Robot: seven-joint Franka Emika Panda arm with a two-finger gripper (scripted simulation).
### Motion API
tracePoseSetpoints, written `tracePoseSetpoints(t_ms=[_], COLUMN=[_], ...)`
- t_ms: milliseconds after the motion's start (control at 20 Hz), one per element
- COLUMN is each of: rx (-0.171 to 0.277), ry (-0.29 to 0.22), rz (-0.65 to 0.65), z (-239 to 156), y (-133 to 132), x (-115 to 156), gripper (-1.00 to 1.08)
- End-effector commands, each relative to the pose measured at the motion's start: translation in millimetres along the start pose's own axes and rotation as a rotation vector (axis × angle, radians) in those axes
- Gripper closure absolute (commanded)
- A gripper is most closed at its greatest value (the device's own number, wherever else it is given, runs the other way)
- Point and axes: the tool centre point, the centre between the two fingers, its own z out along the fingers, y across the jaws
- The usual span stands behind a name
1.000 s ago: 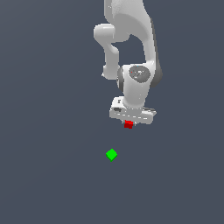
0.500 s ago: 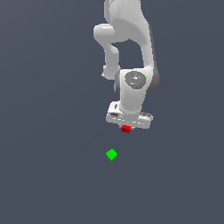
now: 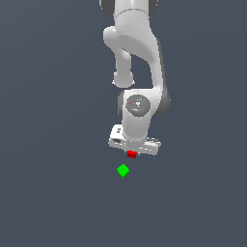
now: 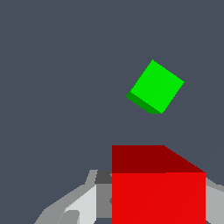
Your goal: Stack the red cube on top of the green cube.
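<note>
Since 1 s ago the gripper (image 3: 132, 153) drifts toward lower left of frame w/ jaws clamped on the red cube (image 3: 131, 154), now just up-right of the green cube (image 3: 123, 170) on the desk; center over it & match yaw before lowering.

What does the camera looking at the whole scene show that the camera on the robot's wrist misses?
Only the exterior view shows the white arm reaching down, with the gripper seen from outside. Only the wrist view shows the cubes up close: their separate faces, and grey finger parts flanking the red one. Both share the red cube held in the gripper, the green cube lying apart from it, and the plain grey surface.
</note>
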Motion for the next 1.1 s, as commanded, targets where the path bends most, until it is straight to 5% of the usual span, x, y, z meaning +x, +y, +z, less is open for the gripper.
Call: tracePoseSetpoints(t_ms=[0, 450, 1000, 1050], rx=[0.000, 0.000, 0.000, 0.000], ry=[0.000, 0.000, 0.000, 0.000], rz=[-0.001, -0.001, -0.001, -0.001], z=[5.8, 19.8, 24.8, 24.8], y=[5.9, 20.4, 25.3, 25.3], x=[15.4, 53.8, 68.3, 68.3], gripper=[1.08, 1.08, 1.08, -0.92])
